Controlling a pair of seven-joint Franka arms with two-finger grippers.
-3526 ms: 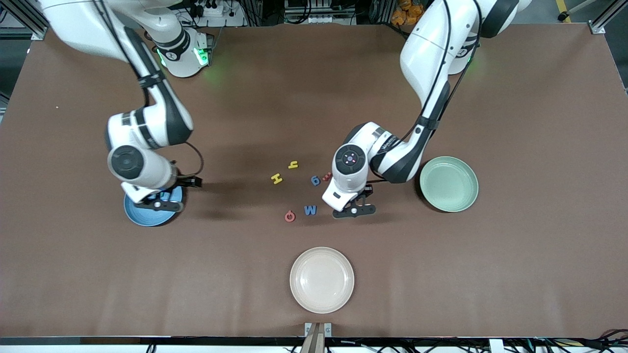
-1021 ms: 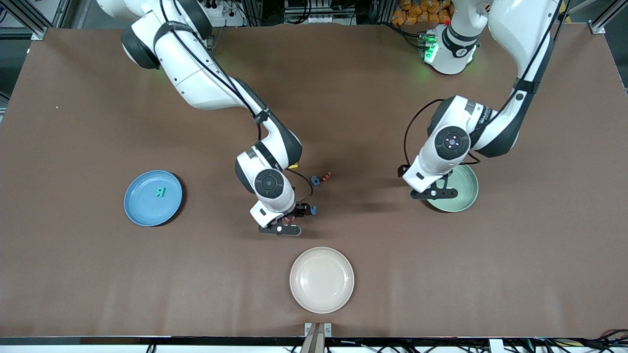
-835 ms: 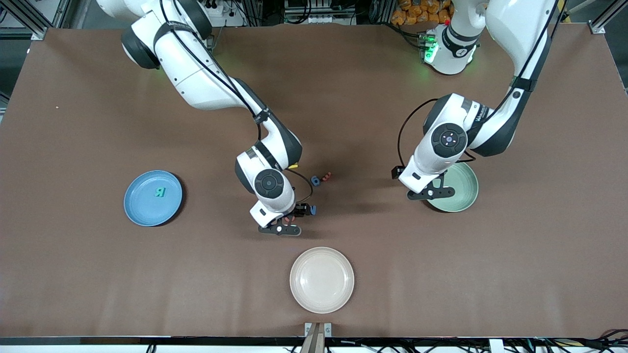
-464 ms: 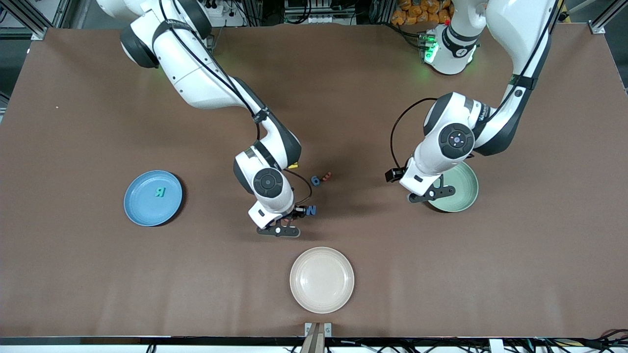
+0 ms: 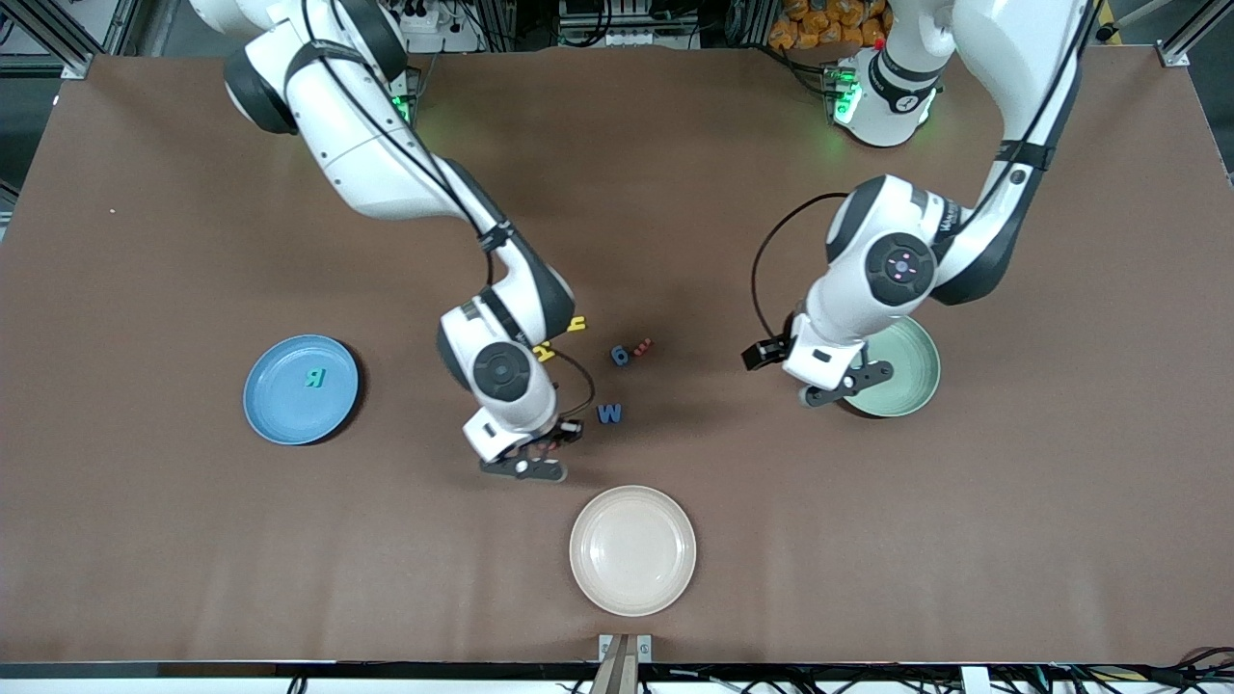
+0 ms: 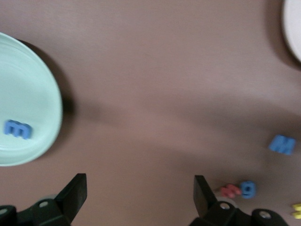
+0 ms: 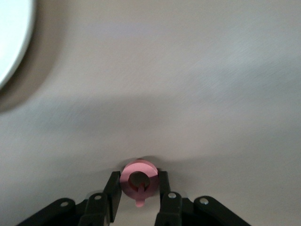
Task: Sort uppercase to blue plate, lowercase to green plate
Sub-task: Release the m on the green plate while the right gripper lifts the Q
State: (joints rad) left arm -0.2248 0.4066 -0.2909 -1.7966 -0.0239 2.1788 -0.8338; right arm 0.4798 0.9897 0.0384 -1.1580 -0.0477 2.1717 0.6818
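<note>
Right end effector (image 7: 138, 190) pinched Q (image 7: 138, 178) by rim; thin grip risked slip before blue plate (image 5: 300, 389). Left end effector (image 6: 140, 197) open, moving from green plate (image 6: 28, 101) toward the letters.

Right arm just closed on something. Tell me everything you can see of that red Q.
The red Q is a small flat ring, foam by the look, pinkish in the right wrist view, with a round hole and a short tail pointing toward the wrist. The right gripper is shut on it, one finger on each side of the ring. Bare table lies under it; from the front the gripper hides it.
</note>
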